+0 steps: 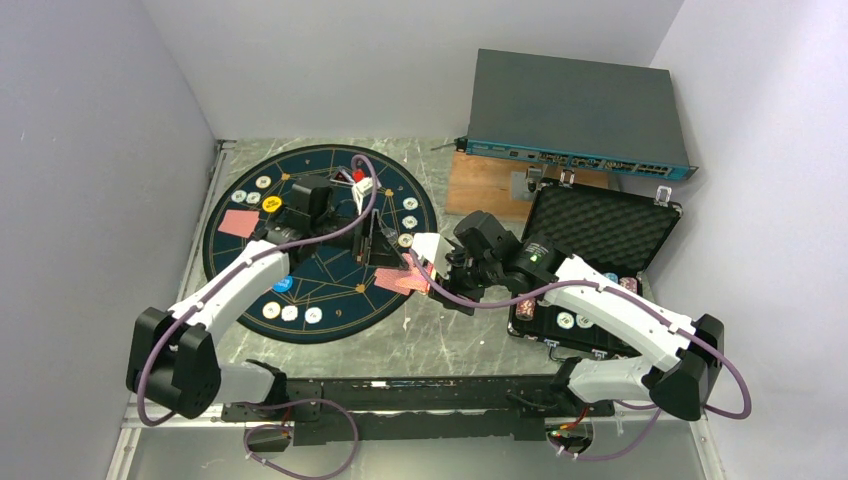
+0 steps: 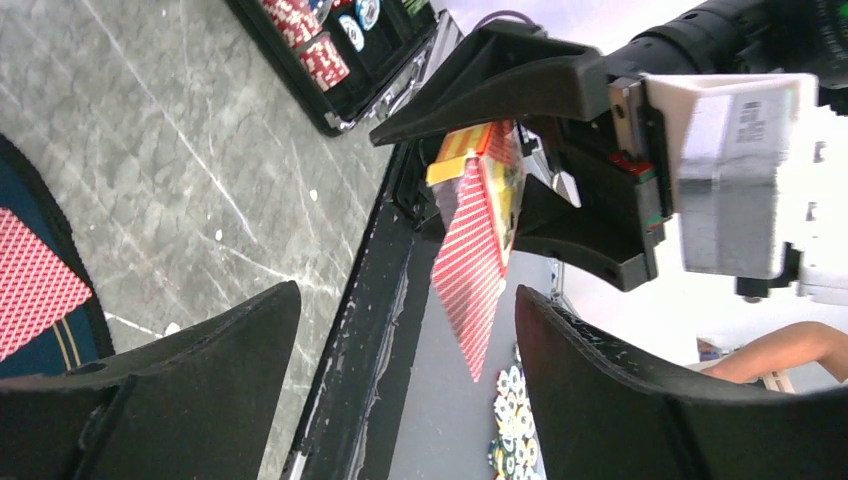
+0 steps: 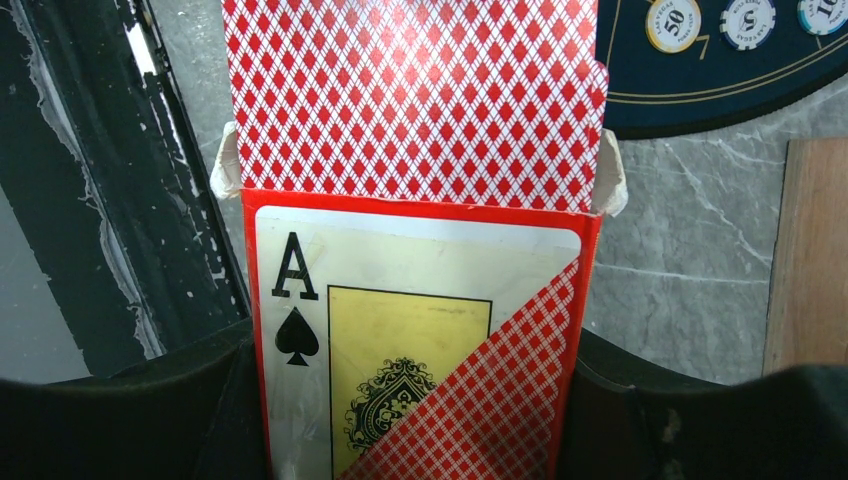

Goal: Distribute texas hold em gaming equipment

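Note:
My right gripper (image 1: 432, 262) (image 3: 410, 385) is shut on a red card box (image 3: 400, 340) with an ace of spades on its face. Red-backed playing cards (image 3: 410, 95) stick out of the box's open top. One card (image 2: 470, 270) hangs from the box, its tip reaching just between the fingers of my left gripper (image 2: 407, 295) (image 1: 378, 240), which is open and not touching it. Two more red cards (image 1: 238, 222) (image 1: 400, 283) lie on the navy mat (image 1: 330, 300). Whitish chips (image 1: 290, 313) (image 3: 748, 20), a yellow disc (image 1: 272, 204) and a blue disc (image 1: 283, 285) sit around the mat.
The open black foam-lined case (image 1: 600, 225) at the right holds more chips (image 1: 580, 320). A grey-blue flat box (image 1: 580, 110) and a wooden board (image 1: 485, 185) stand at the back. A black rail (image 1: 400, 390) runs along the near edge.

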You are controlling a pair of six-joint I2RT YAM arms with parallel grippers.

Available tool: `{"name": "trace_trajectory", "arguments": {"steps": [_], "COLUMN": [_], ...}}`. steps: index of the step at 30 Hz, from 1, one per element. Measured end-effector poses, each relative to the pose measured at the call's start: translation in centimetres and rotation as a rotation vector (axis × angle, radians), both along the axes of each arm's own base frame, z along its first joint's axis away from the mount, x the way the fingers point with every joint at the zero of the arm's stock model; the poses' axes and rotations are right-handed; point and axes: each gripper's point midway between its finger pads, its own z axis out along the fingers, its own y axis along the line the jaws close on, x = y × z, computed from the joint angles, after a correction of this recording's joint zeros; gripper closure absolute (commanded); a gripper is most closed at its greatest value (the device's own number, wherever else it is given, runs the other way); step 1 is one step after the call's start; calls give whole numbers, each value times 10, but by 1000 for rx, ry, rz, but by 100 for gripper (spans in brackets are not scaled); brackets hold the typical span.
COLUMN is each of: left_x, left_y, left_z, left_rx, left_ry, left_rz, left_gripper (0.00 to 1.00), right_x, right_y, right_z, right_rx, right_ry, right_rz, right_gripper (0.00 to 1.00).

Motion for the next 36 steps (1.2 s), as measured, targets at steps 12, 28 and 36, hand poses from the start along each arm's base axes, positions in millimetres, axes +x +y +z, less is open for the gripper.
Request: {"name": "trace_trajectory", "arguments": {"steps": [12, 28, 36], "left_x": [0, 45, 150], "left_y": [-19, 81, 188], "left_z": [-6, -11, 3], "left_rx": [33, 109, 517], "left_ry": [5, -16, -769], "left_rz": [-41, 227, 348], "left_gripper": [63, 100, 100], "right_x": [-1, -2, -2], "right_y": [0, -5, -5], "right_z": [0, 1, 1], "right_rx": [0, -3, -1], "right_ry": [2, -8, -9], "right_rz": [1, -6, -6], "right_gripper": [100, 100, 100]}}
